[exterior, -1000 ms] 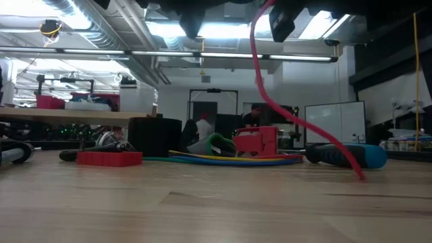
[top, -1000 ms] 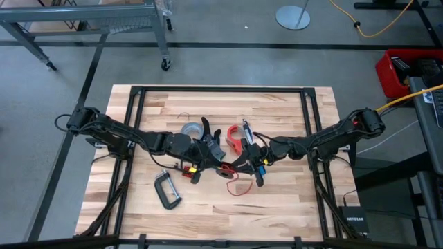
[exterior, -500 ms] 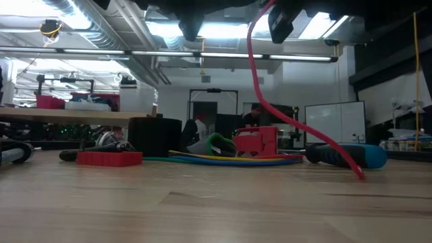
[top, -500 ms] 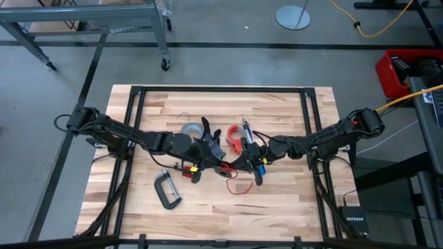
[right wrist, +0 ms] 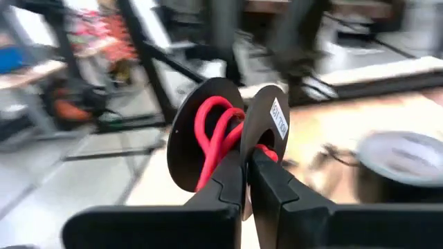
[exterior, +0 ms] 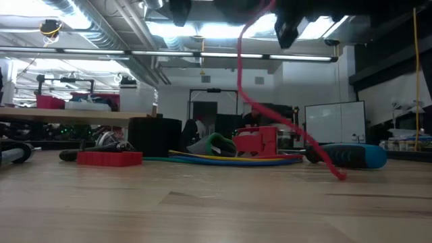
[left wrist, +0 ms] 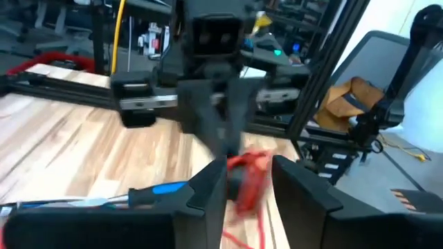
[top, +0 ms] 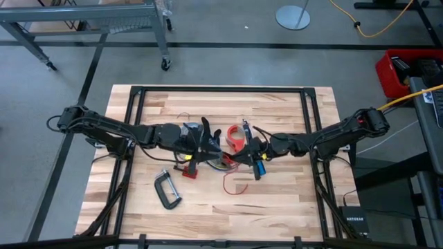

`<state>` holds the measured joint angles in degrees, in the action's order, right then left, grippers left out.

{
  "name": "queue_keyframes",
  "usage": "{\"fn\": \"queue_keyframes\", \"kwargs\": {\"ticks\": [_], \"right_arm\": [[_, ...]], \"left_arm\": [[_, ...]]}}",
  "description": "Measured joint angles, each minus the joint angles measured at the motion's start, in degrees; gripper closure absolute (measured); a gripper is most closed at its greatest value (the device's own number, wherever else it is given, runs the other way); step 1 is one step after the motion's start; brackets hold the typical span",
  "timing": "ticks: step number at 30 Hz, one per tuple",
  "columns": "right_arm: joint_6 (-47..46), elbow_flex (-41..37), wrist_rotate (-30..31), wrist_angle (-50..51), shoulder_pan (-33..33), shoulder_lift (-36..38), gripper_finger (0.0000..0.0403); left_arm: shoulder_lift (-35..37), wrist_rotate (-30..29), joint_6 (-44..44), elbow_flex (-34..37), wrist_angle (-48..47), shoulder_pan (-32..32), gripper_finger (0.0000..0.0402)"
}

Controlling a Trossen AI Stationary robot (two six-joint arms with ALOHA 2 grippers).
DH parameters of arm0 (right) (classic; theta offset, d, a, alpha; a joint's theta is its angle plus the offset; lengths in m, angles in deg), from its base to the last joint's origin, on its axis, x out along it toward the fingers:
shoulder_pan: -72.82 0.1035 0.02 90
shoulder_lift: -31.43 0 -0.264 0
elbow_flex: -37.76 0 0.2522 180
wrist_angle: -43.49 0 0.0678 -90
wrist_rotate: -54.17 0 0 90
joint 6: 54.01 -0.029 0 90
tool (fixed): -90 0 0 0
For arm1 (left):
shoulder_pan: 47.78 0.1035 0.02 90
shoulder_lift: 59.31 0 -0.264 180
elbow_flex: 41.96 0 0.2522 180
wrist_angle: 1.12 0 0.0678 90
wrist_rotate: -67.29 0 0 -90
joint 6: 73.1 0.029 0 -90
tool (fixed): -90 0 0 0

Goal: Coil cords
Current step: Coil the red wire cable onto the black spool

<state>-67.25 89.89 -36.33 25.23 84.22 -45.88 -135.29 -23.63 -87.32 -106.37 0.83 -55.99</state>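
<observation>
A red cord (exterior: 251, 101) hangs from a small black spool (right wrist: 208, 135) down to the table, where its loose end (exterior: 339, 175) lies. My right gripper (top: 240, 158) is shut at the spool, above the table's middle. My left gripper (left wrist: 252, 190) stands open just left of it. The red cord (left wrist: 248, 176) passes between its fingers, and I cannot tell whether they touch it. A second cord of coloured strands (exterior: 223, 160) lies flat on the table behind. My right gripper pinches the spool between its two black discs, where the red cord is wound (right wrist: 257, 151). Whether the fingers have the cord or a disc's rim, I cannot tell. The spool is lifted clear, and the cord hangs slack from it to the table.
A blue-handled screwdriver (top: 259, 167) lies under the right gripper, with a red tape dispenser beside it. A grey tape roll (top: 190, 128) sits by the left gripper. A red block (top: 188, 172) and a black C-clamp (top: 166, 189) lie nearer the front.
My left gripper has drawn back up and toward the table's far left, away from the spool. The hanging red cord has swung, and its loose end has slid along the table toward the left.
</observation>
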Motion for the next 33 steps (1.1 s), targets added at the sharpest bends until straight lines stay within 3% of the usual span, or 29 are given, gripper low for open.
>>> {"fn": "queue_keyframes", "kwargs": {"ticks": [8,20,33], "right_arm": [[0.1,-0.1,2.4,0.6,-2.0,0.8,0.0391],[3.4,0.0,3.2,2.1,-8.0,9.5,0.0391],[4.8,0.0,5.5,-7.8,-9.2,10.6,0.0391]], "left_arm": [[0.9,0.6,-0.4,0.1,-2.1,-0.1,0.0284],[0.9,0.5,-2.3,0.1,-6.1,-0.4,0.0284],[-2.6,-11.0,-1.8,0.2,-3.3,-0.4,0.0284]]}}
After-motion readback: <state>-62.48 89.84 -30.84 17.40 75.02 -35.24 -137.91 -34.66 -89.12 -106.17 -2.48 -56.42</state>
